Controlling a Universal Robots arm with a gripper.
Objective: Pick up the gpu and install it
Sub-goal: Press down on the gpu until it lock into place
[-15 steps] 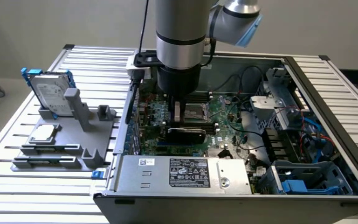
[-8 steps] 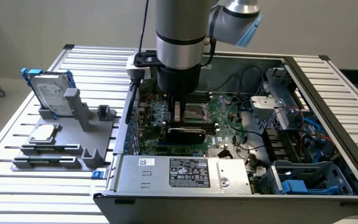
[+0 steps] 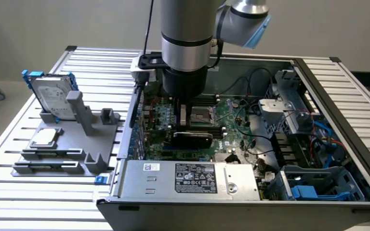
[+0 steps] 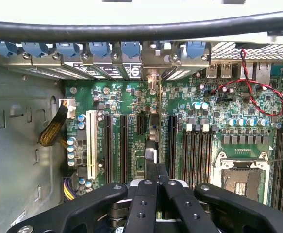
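Jaws clamp thin, black-shrouded gpu (image 3: 192,139).

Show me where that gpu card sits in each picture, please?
Exterior view: the gpu is the black shroud under the arm, beside the empty processor socket.
Wrist view: the gpu stands edge-on among the long black slots, with the socket off to one side.
Shared landmark: the empty processor socket.
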